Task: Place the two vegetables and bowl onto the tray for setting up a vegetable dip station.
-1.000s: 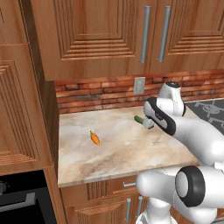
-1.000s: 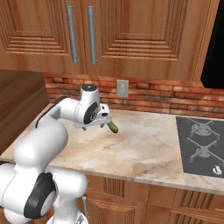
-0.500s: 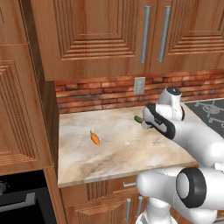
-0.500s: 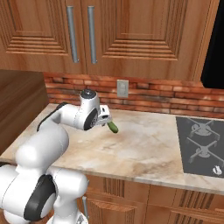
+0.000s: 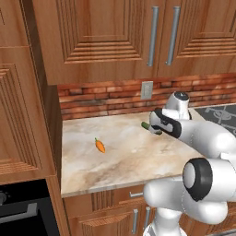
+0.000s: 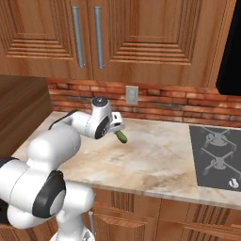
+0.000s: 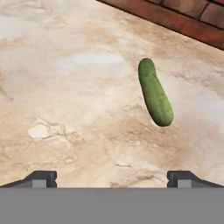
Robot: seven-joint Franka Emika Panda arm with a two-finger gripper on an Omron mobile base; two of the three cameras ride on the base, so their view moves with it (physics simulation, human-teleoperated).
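Since 1 second ago the arm has come down and its gripper point(image 7: 112, 178) now sits lower, just above the cucumber point(image 7: 155, 92) near the back of the worktop point(image 5: 129, 156). The gripper's 2 fingers point(image 7: 41, 178) are spread wide, holding nothing; the cucumber lies flat between and ahead of them, not touched, slanting toward the brick wall point(image 6: 188, 103). The carrot point(image 5: 99, 145) lies well apart from it, toward the left of the worktop, green top pointing away. The grey stovetop point(image 6: 216, 157) sits at the worktop's right end.
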